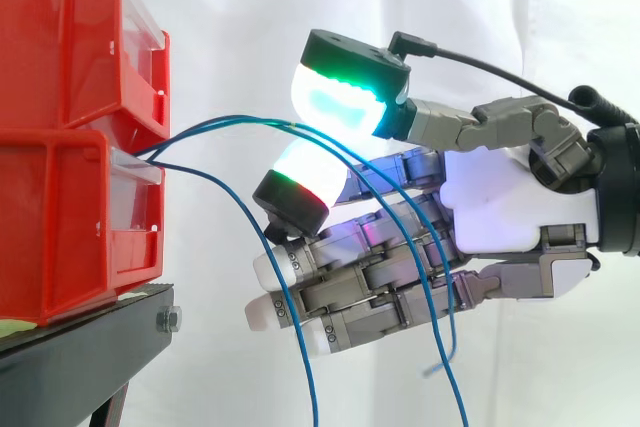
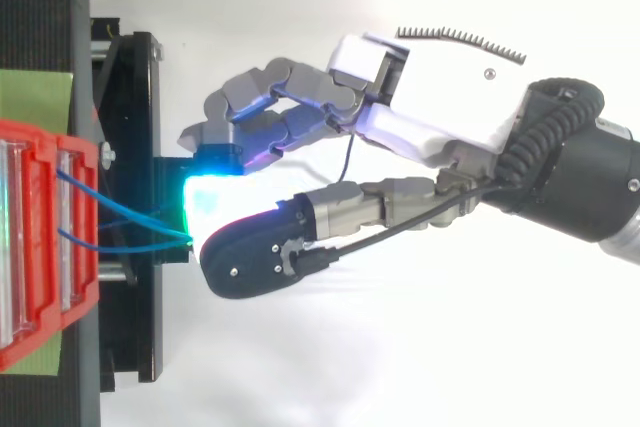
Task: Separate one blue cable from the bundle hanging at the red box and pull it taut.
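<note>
Thin blue cables come out between the two stacked red bins at the left and arch to the right. My hand reaches in from the right. Its green-glowing thumb pad sits above a raised finger pad, and two cable strands run through the narrow gap between them, then sag down in front of the fingers. In the top view the strands meet at the thumb tip. A third strand hangs free in front of the lower, straight fingers.
The bins stand on a black stand with a bolt at its edge. A white curtain hangs behind. From above, the stand's black frame lies just left of the fingertips.
</note>
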{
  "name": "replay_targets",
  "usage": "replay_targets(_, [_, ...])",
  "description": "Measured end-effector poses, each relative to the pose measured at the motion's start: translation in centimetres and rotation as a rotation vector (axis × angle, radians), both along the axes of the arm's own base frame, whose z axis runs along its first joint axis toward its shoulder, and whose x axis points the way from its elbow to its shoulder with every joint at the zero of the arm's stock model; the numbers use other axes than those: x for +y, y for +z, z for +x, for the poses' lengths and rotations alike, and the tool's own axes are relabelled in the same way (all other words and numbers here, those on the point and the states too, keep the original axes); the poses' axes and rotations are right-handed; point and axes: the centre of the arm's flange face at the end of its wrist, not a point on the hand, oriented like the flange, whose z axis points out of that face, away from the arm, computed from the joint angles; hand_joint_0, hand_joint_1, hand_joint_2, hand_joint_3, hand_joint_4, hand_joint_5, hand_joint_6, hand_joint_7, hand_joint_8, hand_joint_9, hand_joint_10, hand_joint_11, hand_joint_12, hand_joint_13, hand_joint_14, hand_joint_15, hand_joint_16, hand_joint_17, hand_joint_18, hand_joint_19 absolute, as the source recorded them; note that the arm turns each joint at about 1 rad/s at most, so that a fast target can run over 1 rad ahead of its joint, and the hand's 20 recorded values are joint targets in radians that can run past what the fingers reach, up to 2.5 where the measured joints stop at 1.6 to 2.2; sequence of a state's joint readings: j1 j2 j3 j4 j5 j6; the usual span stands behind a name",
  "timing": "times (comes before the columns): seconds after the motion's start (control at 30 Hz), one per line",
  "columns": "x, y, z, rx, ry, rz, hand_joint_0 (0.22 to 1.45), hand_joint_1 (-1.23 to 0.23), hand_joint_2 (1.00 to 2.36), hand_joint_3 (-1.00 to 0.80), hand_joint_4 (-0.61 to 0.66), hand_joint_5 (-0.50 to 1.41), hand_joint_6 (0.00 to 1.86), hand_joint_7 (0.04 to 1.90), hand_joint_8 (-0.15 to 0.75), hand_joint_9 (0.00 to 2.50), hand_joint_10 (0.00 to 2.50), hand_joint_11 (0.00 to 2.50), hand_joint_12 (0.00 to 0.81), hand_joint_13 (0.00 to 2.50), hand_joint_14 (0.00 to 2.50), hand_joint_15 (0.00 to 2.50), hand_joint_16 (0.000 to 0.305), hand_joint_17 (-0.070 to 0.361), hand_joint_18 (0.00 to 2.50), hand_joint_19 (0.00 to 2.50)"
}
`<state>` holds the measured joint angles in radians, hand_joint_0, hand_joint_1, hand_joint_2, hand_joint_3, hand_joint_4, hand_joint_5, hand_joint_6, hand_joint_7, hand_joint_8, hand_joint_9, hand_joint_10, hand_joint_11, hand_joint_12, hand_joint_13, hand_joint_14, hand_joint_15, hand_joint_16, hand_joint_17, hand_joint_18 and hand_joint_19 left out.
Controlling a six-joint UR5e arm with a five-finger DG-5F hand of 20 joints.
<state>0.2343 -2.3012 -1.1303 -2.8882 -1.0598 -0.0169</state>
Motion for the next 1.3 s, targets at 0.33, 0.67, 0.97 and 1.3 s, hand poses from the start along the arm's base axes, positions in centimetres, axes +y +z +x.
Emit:
replay_targets(0.33, [0.08,-0.02,-0.04,0.002,-0.002,0.000,0.51,-0.48,1.00,-0.50,0.20,-0.12,0.87,1.16,0.375,0.84,0.01,0.39,0.323,0.54,0.00,0.12,0.036,0.081,0.44,0.14])
replay_targets(0.67, [0.20,-0.04,-0.06,0.003,-0.001,0.004,0.44,-0.83,1.00,-0.50,0.21,-0.13,0.88,1.13,0.395,0.86,0.01,0.44,0.349,0.56,0.00,0.12,0.041,0.092,0.48,0.12])
replay_targets(0.97, [0.30,-0.04,-0.07,0.003,-0.001,0.007,0.68,-0.91,1.01,-0.38,0.12,-0.13,0.88,1.27,0.350,0.84,0.01,0.47,0.305,0.53,0.00,0.12,0.033,0.073,0.44,0.14])
replay_targets(1.3, [0.32,-0.03,-0.07,0.001,-0.001,0.010,0.77,-1.02,1.00,-0.50,0.15,-0.15,0.90,1.20,0.331,0.80,0.01,0.48,0.307,0.52,0.00,0.11,0.034,0.076,0.44,0.11])
